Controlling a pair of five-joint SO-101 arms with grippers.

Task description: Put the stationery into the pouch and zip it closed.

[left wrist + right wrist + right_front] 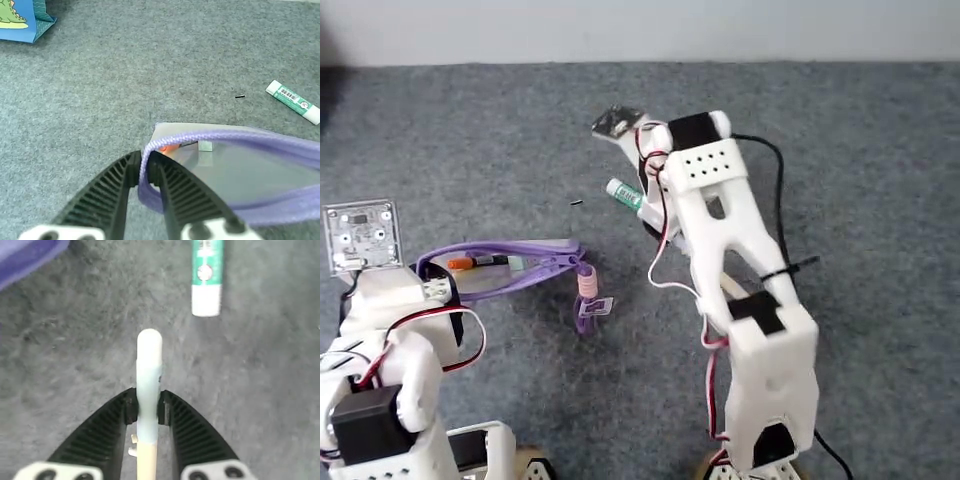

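A clear pouch point(510, 268) with a purple zipper rim is held up at the left, its mouth open. An orange marker point(470, 262) and a pale green piece point(205, 146) lie inside. My left gripper point(144, 169) is shut on the pouch's purple rim point(150, 150) at its left end. My right gripper point(147, 407) is shut on a pen point(149, 370) with a pale cap and a tan barrel, held just above the carpet. A green and white glue stick point(625, 193) lies on the carpet beyond the pen tip point(206, 277), apart from the pouch point(292, 101).
A pink zipper charm with a small tag point(587, 295) trails off the pouch's right end. A tiny black bit point(240, 96) sits near the glue stick. A blue bag point(22, 20) stands farther off.
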